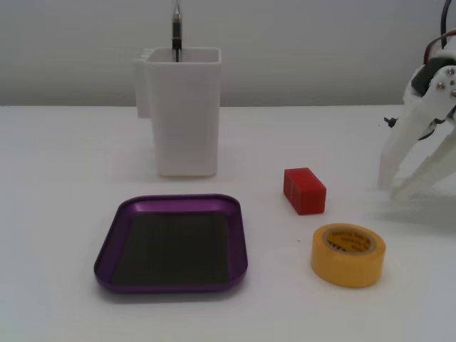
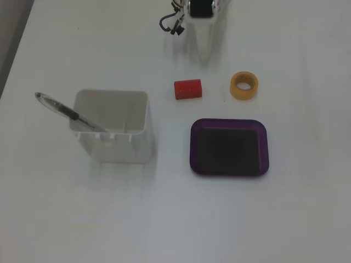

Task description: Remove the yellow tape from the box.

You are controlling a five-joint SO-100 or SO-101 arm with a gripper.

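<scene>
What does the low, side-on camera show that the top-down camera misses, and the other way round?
Only the side-on fixed view shows the back wall, the two closed white fingers of the tool, and the height of the tall white plastic container.

Only the top-down fixed view shows that container's hollow inside and the slanted pen's full length.

Both show the thick yellow tape roll on the table beside the small red block, outside the empty shallow purple metallic tray.
</scene>
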